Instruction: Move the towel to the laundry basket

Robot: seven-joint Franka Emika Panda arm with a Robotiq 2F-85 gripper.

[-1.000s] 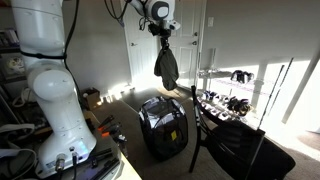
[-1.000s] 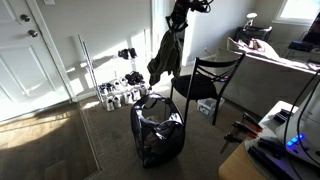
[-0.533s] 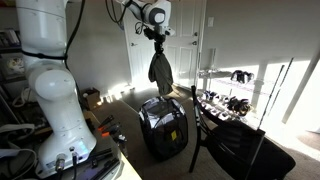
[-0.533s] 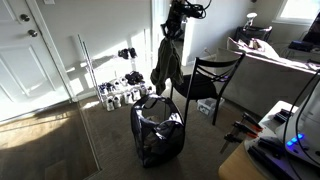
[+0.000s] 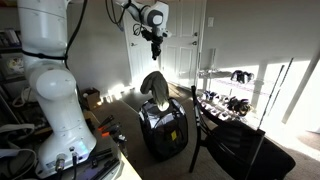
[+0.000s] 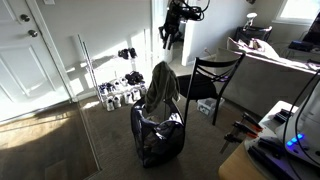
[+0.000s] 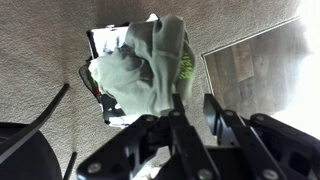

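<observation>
In the wrist view the gripper (image 7: 195,108) fills the foreground, its two dark fingers (image 7: 178,105) spread apart with nothing between them. Beyond the fingertips lies the towel (image 7: 150,62), a pale green-grey bundle crumpled over the mouth of the laundry basket (image 7: 100,42). The basket's light rim and dark inside show at the towel's edge. Beige carpet (image 7: 40,50) surrounds the laundry basket, and part of a black chair (image 7: 25,140) cuts across the lower corner.

In an exterior view the white robot base (image 5: 61,152) stands nearest the camera. Past it the dark, shiny laundry basket (image 5: 165,128) stands on the floor with the towel (image 5: 153,87) humped over its opening and rising above the rim. Whether the towel rests there or is in the air cannot be told. The chair (image 5: 235,148) stands just beside the laundry basket. High above, well apart from the towel, the empty gripper (image 5: 155,40) hangs pointing down. Farther back are a shoe rack (image 5: 225,98) and a white door (image 5: 185,45).

In an exterior view the laundry basket (image 6: 155,138) is nearest, with the towel (image 6: 160,88) piled on top of it. The chair (image 6: 212,80) is behind it and the gripper (image 6: 170,35) is overhead, clear of the cloth. A desk (image 6: 270,55) is at the lower right and the door (image 6: 35,55) lies at the back
</observation>
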